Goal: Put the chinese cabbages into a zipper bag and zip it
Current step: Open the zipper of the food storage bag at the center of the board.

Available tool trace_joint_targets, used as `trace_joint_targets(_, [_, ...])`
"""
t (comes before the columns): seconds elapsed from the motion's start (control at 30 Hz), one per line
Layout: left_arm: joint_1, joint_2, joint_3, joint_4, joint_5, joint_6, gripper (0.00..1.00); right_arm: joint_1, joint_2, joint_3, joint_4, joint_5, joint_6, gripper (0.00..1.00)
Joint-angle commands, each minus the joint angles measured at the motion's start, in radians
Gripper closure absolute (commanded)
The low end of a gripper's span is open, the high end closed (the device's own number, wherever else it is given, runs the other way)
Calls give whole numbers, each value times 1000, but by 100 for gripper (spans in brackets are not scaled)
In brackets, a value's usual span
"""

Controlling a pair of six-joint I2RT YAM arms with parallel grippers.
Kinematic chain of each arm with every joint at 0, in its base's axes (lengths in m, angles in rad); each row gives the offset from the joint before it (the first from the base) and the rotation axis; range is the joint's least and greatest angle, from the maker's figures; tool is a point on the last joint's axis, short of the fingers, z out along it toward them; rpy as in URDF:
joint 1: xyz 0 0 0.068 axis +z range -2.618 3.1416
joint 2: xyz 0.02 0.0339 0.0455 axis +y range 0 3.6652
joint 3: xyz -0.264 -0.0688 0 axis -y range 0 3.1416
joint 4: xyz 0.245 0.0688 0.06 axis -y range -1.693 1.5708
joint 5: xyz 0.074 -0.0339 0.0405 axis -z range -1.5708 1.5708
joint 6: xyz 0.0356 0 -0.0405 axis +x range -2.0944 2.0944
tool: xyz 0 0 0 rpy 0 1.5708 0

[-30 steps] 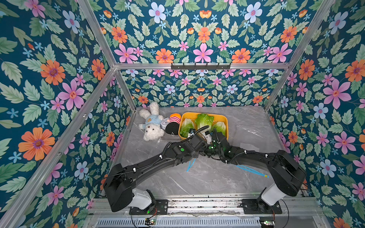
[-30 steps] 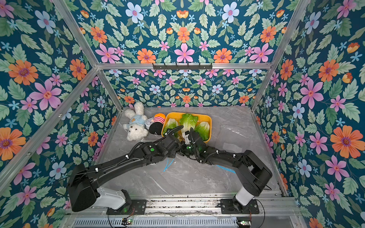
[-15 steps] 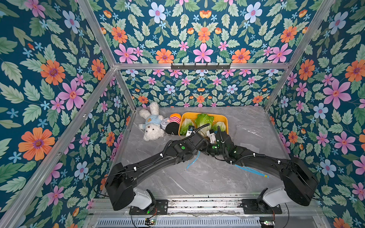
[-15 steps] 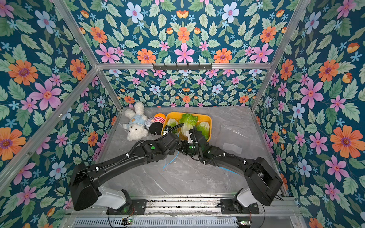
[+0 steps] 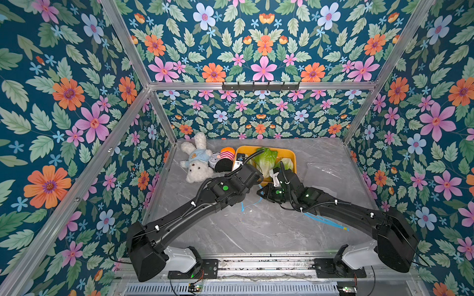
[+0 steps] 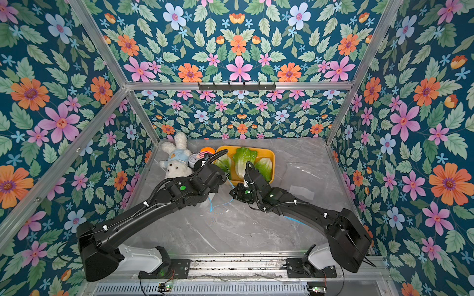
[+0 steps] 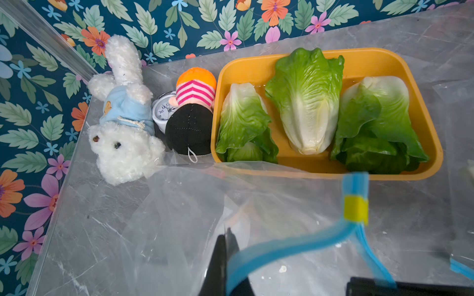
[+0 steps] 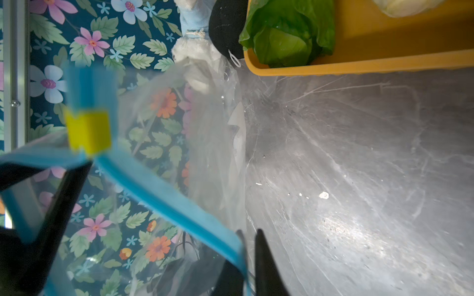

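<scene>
Three chinese cabbages (image 7: 243,123) (image 7: 305,102) (image 7: 377,123) lie side by side in a yellow tray (image 7: 384,61), which also shows in both top views (image 5: 289,153) (image 6: 272,153). In front of the tray the clear zipper bag (image 7: 192,217) is held up off the table, its blue zip strip (image 7: 282,248) carrying a yellow slider (image 7: 355,208). My left gripper (image 7: 228,237) is shut on one side of the rim. The right gripper (image 8: 250,233) has its jaws slightly parted, with the other blue strip (image 8: 166,197) lying against one finger. The bag's mouth gapes between the two grippers.
A white plush bunny (image 5: 196,161), a small alarm clock (image 7: 163,112) and a striped doll (image 7: 192,120) crowd the tray's left side. Another clear bag (image 5: 325,169) lies flat right of the tray. A blue-edged strip (image 5: 325,220) lies under the right arm.
The left gripper has closed on the bag's rim. The right gripper's jaws have parted a little. Both wrists have moved up.
</scene>
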Motion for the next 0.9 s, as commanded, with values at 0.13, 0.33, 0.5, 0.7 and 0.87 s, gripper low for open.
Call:
trace_joint_targets(0.13, [6, 2, 25, 22, 44, 63, 100, 13, 29, 91, -123, -16, -73, 53])
trace_joint_targets(0.33, [10, 2, 33, -1, 28, 65, 100, 26, 89, 142, -180, -50, -98, 44])
trace_joint_targets(0.5, [20, -9, 85, -73, -53, 84, 100, 27, 105, 147, -233, 4, -95, 45])
trace_joint_targets(0.7, [24, -10, 103, -99, -68, 108, 100, 45, 134, 177, -264, 43, -114, 45])
trace_joint_targets(0.87, [46, -18, 47, -48, -37, 94, 100, 63, 160, 219, -295, 67, -131, 45])
